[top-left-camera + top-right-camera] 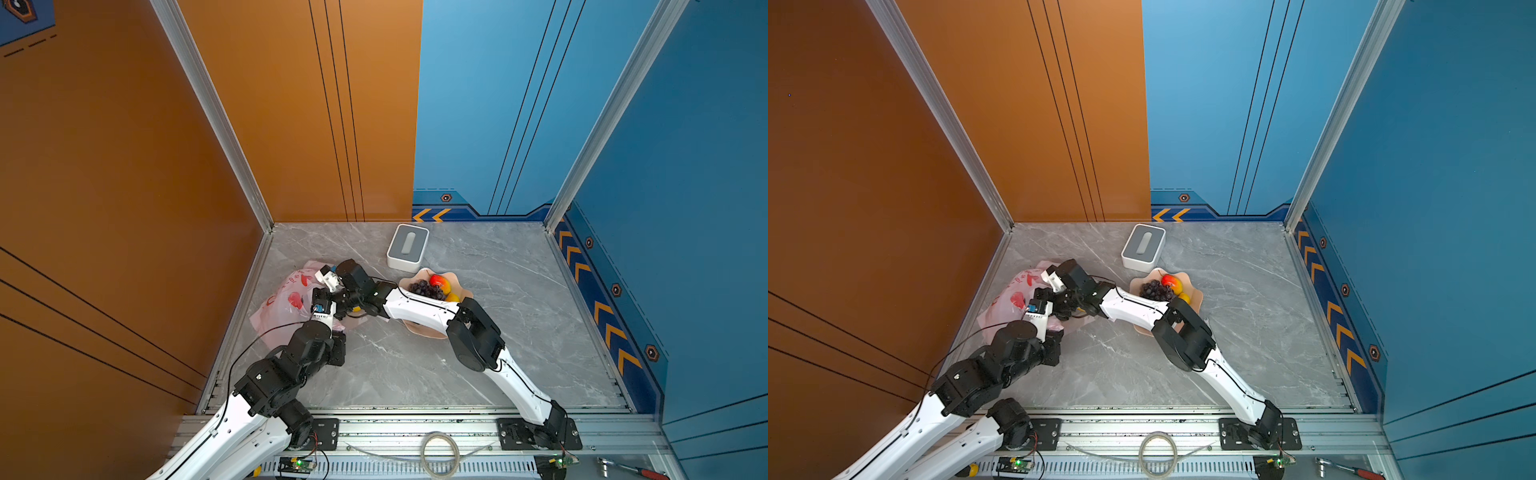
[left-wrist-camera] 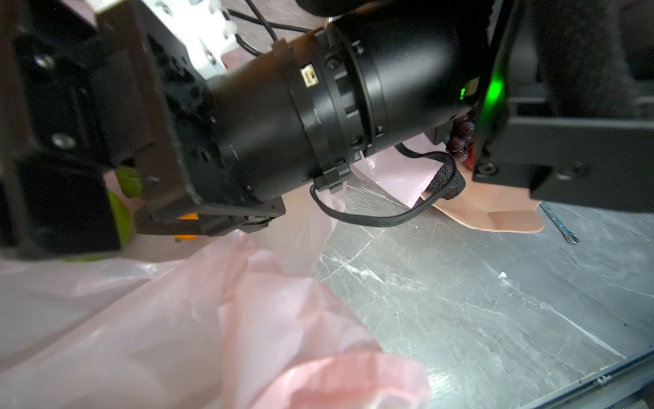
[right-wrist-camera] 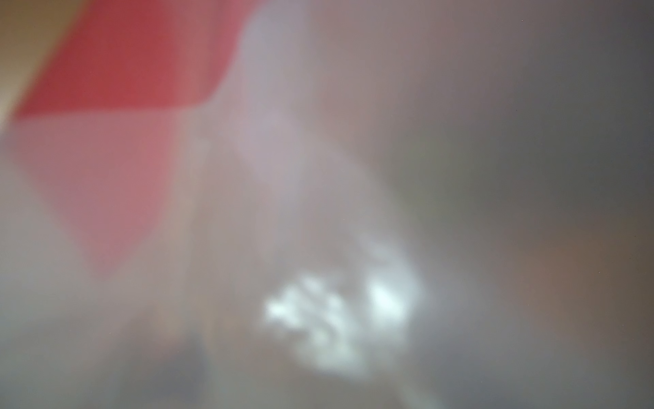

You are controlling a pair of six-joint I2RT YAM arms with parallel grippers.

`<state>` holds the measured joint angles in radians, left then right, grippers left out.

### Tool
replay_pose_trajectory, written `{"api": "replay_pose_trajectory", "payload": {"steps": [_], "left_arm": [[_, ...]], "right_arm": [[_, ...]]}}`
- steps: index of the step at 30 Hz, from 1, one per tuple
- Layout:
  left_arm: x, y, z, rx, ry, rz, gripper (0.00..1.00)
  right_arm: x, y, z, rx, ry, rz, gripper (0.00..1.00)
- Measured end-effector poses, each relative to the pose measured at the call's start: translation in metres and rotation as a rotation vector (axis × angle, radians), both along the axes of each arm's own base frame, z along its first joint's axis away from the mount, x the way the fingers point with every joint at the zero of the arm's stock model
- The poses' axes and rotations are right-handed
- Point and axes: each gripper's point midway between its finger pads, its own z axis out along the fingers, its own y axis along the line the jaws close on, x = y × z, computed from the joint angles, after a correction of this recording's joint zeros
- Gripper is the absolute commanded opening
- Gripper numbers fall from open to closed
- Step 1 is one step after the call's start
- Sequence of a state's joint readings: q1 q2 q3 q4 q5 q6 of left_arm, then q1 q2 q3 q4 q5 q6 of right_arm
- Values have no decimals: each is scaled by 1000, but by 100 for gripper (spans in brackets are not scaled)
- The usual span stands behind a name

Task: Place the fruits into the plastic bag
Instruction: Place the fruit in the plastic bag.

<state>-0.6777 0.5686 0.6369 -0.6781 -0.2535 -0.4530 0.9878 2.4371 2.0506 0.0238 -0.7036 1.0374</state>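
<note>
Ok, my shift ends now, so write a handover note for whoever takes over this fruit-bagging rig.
Left gripper: shut, apparently pinching the thin pink plastic bag open.
Right gripper: over the bag mouth, jaws unclear, a small orange fruit right below it.
Done: lime-green fruit appears to be in the bag.
To do: dark purple grape bunch, red-orange mango, yellow fruit and rough blackish avocado on the peach scalloped plate.

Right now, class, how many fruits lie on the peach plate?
4: grape bunch, mango and yellow fruit at the plate's far side; avocado at its edge under the right arm, which may hide more.
</note>
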Motion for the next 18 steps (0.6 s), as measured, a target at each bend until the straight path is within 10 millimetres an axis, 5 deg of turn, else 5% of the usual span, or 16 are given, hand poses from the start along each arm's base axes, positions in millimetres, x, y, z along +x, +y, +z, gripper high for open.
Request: {"api": "replay_pose_trajectory", "payload": {"steps": [11,18], "left_arm": [[-1,0,2,2,-10,-2,0],[0,0,2,8,-13,-1,0]], "right_arm": [[0,-1,-1,-4,-1,1,86],[-1,-10,-24,-78,1,-4,86]]}}
